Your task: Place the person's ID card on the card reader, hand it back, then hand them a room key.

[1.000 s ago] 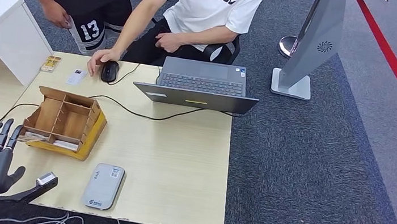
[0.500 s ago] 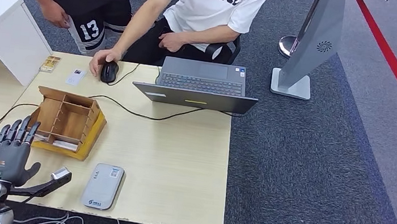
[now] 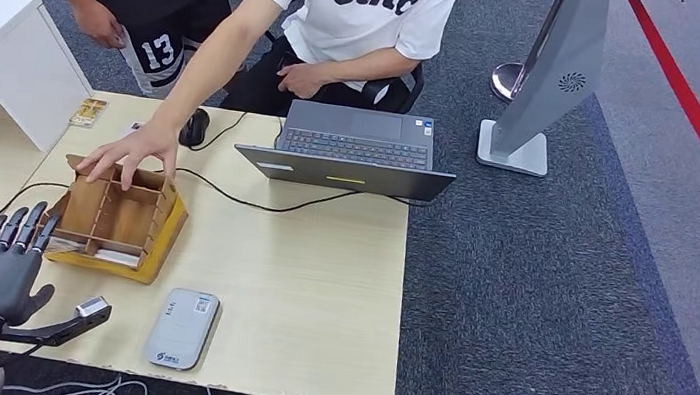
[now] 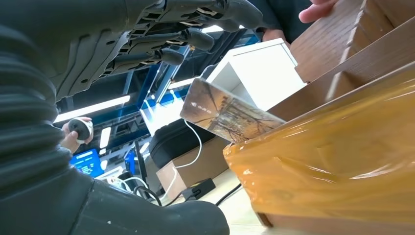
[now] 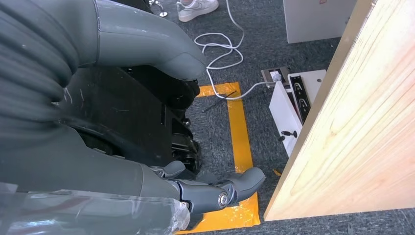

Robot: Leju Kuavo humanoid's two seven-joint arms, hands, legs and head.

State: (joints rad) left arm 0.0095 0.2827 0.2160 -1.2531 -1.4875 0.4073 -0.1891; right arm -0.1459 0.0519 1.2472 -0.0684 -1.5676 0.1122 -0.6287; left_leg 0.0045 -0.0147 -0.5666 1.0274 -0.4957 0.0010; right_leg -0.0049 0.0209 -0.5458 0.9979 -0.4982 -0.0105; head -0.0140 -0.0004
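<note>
Wooden organiser (image 3: 117,216) at the desk's (image 3: 315,284) left edge now carries the person's hand (image 3: 135,149), which a second ago rested on the mouse (image 3: 194,125) at the far edge. My left hand (image 3: 3,268) hovers released, fingers (image 3: 15,227) spread, beside the organiser; my right hand (image 5: 147,161) hangs empty below the desk. Card reader (image 3: 182,328) lies bare at the near edge. I judge an ID card is coming.
</note>
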